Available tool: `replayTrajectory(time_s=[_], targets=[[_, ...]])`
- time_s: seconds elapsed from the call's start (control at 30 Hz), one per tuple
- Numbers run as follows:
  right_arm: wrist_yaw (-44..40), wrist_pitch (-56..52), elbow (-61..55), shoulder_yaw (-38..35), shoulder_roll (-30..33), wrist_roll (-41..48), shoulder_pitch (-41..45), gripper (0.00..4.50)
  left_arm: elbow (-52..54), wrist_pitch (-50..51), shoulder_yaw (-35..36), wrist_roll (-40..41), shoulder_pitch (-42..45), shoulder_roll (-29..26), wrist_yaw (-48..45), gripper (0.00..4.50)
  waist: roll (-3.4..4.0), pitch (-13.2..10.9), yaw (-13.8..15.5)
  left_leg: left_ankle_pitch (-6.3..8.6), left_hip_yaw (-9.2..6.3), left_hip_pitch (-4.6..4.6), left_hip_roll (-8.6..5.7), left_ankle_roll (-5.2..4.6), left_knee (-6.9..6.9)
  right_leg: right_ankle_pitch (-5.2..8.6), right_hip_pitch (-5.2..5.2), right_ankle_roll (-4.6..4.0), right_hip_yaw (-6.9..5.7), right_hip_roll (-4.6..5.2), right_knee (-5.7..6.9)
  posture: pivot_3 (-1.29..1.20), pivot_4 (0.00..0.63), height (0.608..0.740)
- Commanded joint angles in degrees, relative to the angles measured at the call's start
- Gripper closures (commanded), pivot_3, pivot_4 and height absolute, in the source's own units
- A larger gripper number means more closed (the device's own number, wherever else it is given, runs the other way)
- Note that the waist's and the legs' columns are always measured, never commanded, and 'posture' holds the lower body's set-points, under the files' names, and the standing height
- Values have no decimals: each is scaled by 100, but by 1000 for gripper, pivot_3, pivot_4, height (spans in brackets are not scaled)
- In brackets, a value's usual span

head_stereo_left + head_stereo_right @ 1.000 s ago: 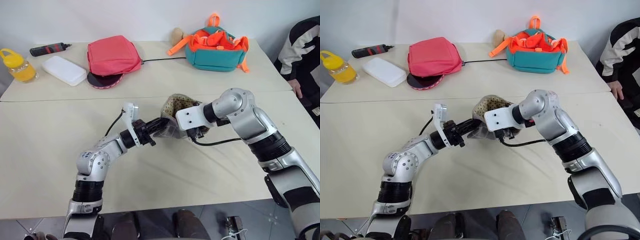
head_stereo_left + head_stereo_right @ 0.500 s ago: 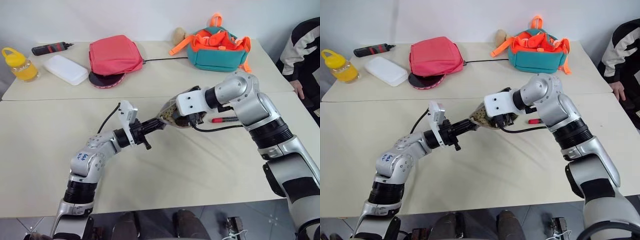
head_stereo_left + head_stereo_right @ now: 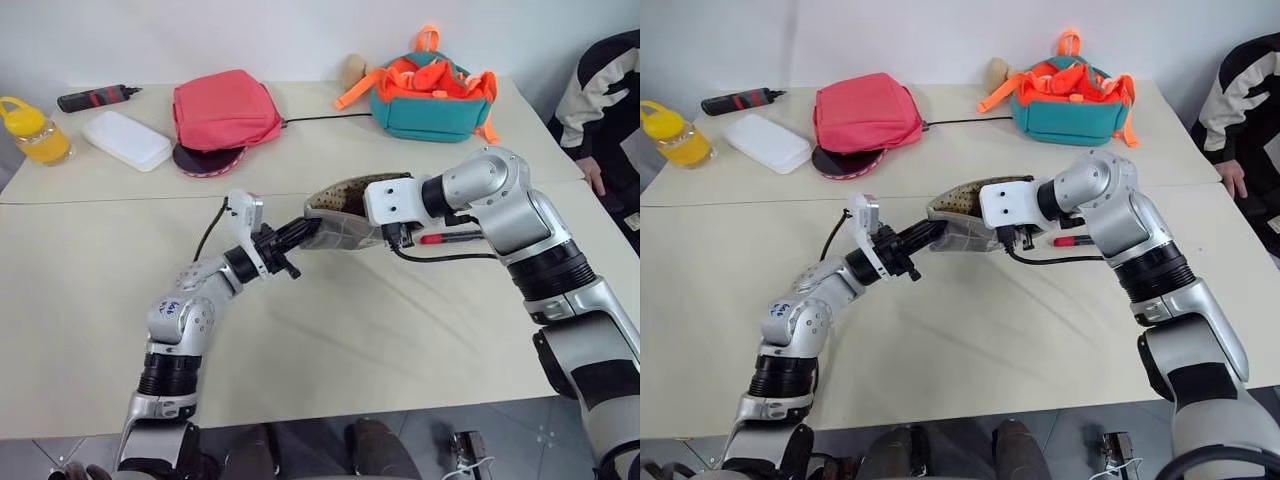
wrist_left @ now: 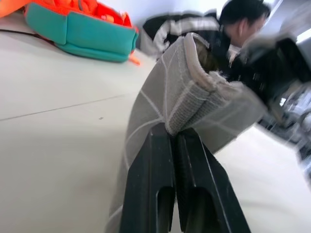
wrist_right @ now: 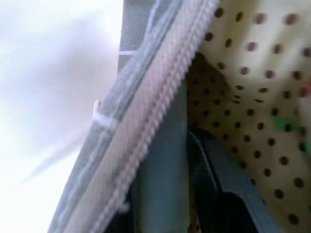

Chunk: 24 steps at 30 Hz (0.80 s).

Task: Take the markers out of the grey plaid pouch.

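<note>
The grey plaid pouch (image 3: 338, 218) hangs above the table, stretched between my two grippers, with its beige dotted lining (image 5: 252, 73) facing up. My left gripper (image 3: 303, 230) is shut on the pouch's left end (image 4: 194, 92). At the right end, my right gripper (image 3: 392, 238) is shut on a pale marker-like thing, with both fingers inside. A red-ended marker (image 3: 450, 238) lies on the table just right of the pouch, behind my right forearm. A blurred green spot (image 5: 282, 124) shows inside the pouch; I cannot tell what it is.
On the far half of the table are a pink-red bag (image 3: 225, 108), a teal-and-orange backpack (image 3: 432, 95), a white box (image 3: 127, 140), a yellow bottle (image 3: 35, 130) and a black cylinder (image 3: 95, 97). A person's sleeve (image 3: 605, 90) is at the right edge.
The pouch has risen off the table and been pulled out longer between the grippers. A red-ended marker now lies on the table to its right.
</note>
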<state>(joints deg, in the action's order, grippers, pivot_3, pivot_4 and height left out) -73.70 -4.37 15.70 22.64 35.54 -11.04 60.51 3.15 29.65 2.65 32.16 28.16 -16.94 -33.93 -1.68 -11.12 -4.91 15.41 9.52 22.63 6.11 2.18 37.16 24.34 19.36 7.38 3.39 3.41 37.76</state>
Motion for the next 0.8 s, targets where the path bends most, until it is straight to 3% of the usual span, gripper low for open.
replayTrajectory(time_s=[0.03, 0.27, 0.6, 0.8], targets=[[74, 217, -198, -305, 7, 193, 270, 3461, 12, -27, 56, -99, -85, 22, 115, 4500, 0, 0, 3, 0, -1, 11, 1, 0, 4, 0, 10, 0, -1, 0, 2, 0, 150, 740], [143, 289, -220, -323, -172, 298, 251, 3461, 208, 49, -170, -165, -164, 133, 108, 4500, 0, 0, -7, 0, -7, 37, 4, -1, 16, 0, 33, 0, -5, 1, 10, 0, 150, 740], [755, 1313, 201, 363, -552, -619, -90, 3461, 599, 201, -400, -21, -47, 471, 161, 4500, 0, 0, -5, 0, -6, 39, 4, -1, 23, 0, 35, 0, -5, 0, 19, 0, 150, 740], [743, 1513, 214, 88, -422, -500, 229, 3461, 607, 219, -513, -298, -363, 143, 6, 4500, 0, 0, -19, 0, -7, 39, 7, -1, 26, 0, 36, 0, -6, 0, 22, 0, 150, 740]])
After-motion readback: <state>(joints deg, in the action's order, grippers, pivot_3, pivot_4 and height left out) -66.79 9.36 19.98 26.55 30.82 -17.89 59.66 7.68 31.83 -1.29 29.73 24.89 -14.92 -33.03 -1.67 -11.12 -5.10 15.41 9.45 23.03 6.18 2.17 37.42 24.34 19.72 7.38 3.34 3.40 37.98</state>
